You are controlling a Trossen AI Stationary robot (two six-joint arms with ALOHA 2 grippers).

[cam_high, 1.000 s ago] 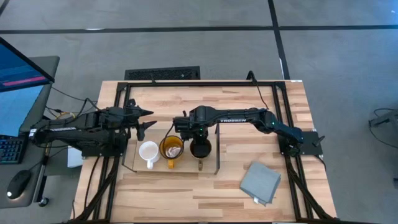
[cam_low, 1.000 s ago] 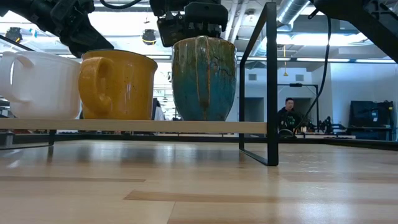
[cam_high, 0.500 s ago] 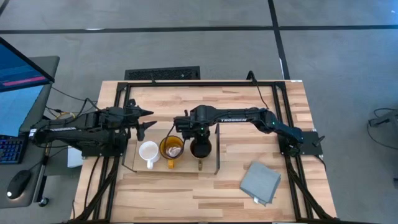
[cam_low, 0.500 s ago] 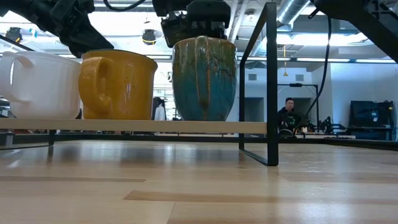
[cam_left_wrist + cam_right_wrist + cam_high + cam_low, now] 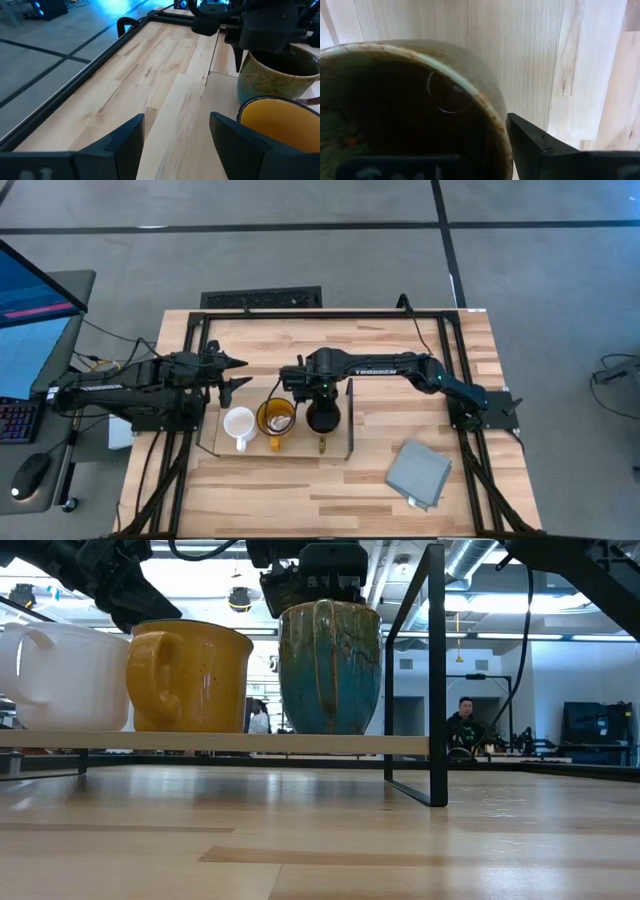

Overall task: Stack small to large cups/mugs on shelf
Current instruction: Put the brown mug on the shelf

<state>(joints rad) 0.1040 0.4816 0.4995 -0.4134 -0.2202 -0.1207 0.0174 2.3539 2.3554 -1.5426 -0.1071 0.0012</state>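
Note:
Three mugs stand in a row on the shelf [image 5: 300, 448]: the white mug [image 5: 239, 425], the yellow mug [image 5: 275, 418] and the olive mug [image 5: 322, 418], each on its base on the board [image 5: 200, 743]. My right gripper [image 5: 316, 402] is open just above the olive mug's far rim. In the right wrist view one finger [image 5: 540, 147] stands outside the mug's wall [image 5: 492, 117], and the other side of the gripper is over its dark inside. My left gripper [image 5: 238, 375] is open and empty, behind the white and yellow mugs, and shows over the table in its wrist view [image 5: 177, 145]. My right gripper stands over the olive mug's far rim [image 5: 485, 107] from above, with the wall between its open fingers. Whether a finger touches the wall I cannot tell. The mug stands upright on the shelf board.
The shelf's black wire end [image 5: 436, 670] stands upright just right of the olive mug. A grey folded cloth [image 5: 420, 472] lies at the table's near right. A black frame [image 5: 330, 313] runs along the table's far edge. A person [image 5: 462, 725] sits in the room beyond.
My right gripper has stayed just above the olive mug's rim. The three mugs stay in their row on the shelf.

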